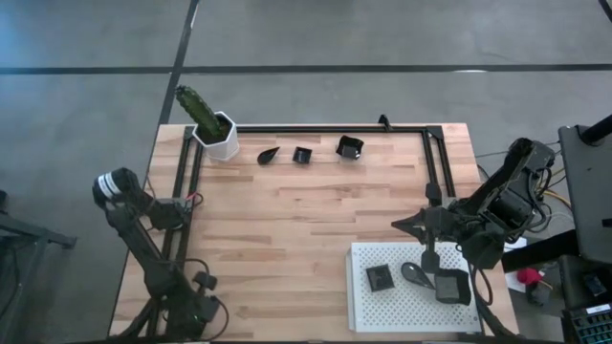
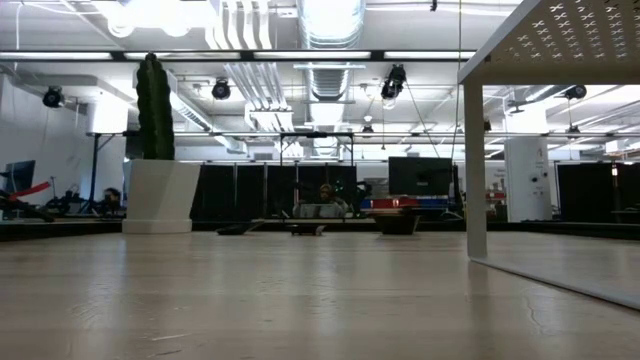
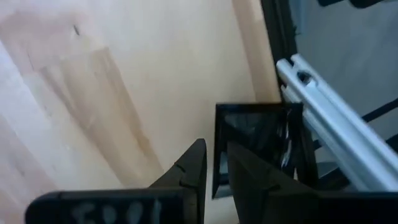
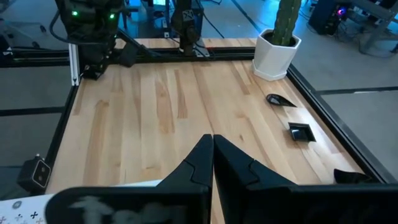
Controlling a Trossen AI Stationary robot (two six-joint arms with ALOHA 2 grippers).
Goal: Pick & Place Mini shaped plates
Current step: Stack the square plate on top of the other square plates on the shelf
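High view shows the right hand [image 1: 427,256], fingers pressed together and empty, above the white perforated square tray [image 1: 368,315] holding three small near-black plates [image 1: 380,278], while three more plates [image 1: 302,155] await pickup along the desk's [image 1: 306,220] far edge.

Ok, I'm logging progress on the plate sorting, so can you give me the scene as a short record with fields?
on white tray: near square plate, tray teardrop plate, outer square plate
still on table, far edge: teardrop plate, small square plate, larger square plate
right end effector: shut, empty, just beyond the tray's far edge
left end effector: moving low over a square plate at the table's left edge
other: cactus pot, far left corner
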